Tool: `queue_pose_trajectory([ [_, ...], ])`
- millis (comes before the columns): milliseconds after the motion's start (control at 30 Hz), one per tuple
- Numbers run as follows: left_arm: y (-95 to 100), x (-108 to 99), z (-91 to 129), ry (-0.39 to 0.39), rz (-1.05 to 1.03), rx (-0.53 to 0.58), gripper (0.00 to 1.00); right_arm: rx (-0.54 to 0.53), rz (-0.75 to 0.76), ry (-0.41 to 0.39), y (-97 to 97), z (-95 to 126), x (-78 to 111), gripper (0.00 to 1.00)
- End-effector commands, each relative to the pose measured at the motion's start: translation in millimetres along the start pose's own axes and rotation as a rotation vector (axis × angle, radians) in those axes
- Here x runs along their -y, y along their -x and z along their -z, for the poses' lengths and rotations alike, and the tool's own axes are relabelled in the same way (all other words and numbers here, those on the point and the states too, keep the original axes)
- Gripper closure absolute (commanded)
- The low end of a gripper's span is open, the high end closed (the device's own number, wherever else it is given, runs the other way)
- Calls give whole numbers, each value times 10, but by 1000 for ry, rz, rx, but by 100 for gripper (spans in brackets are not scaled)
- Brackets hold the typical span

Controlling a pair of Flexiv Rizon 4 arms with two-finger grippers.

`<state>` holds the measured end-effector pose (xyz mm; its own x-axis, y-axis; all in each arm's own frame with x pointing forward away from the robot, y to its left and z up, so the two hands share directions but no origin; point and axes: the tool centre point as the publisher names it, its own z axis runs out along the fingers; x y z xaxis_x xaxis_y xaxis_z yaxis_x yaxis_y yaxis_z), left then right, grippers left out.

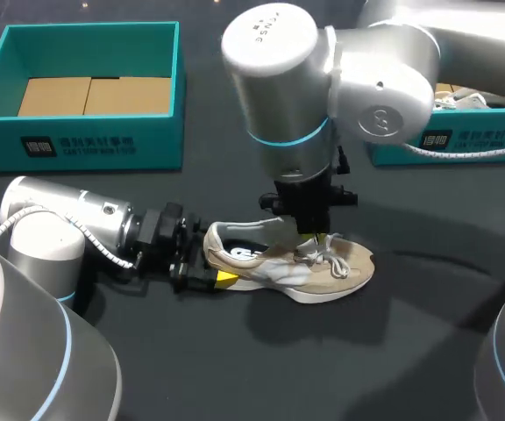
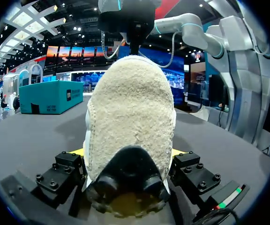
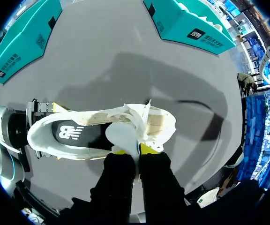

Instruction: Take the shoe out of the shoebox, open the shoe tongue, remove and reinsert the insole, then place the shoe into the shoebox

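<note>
From my console I see the shoe, a beige and white sneaker, lying on its sole about the middle of the table. Its heel points to the table's left edge and its toe to the right edge.

My left arm lies low over the table from the left edge. The left pincer is closed on the shoe's heel. In the left wrist view the fuzzy heel fills the space between the fingers, with a yellow tip pressed to each side of it.

My right arm comes in from the far right corner and stands nearly upright over the shoe's middle. The right pincer points straight down, its two yellow tips close together and pinching the white tongue near its top edge. The tongue stands up out of the shoe's opening between those fingers. The laces lie loose in a bunch just on the toe side of it.

Behind the tongue, toward the heel, the opening is clear to see. The black insole lies flat inside the shoe.

A teal shoebox with no lid sits at the far left corner, well apart from the shoe, with plain cardboard showing at its bottom. A second box, also teal, sits along the far edge toward the right corner. My right arm hides part of it. Something white lies in it, but I cannot tell what it is.
</note>
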<state>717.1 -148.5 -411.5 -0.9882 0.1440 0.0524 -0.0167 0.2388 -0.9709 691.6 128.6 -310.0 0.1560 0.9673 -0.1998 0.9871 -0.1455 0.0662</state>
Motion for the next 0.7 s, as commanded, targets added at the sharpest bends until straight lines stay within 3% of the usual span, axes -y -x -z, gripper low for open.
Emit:
queue_pose_trajectory([
  [33, 15, -18, 0, -1, 0, -1, 100, -38, -29, 0, 60, -38, 5, 100],
  [500, 15, -18, 0, -1, 0, -1, 100, -46, -13, -49, 445, -295, -178, 100],
  [700, 15, -18, 0, -1, 0, -1, 100, -43, -20, -70, 521, -399, -213, 100],
])
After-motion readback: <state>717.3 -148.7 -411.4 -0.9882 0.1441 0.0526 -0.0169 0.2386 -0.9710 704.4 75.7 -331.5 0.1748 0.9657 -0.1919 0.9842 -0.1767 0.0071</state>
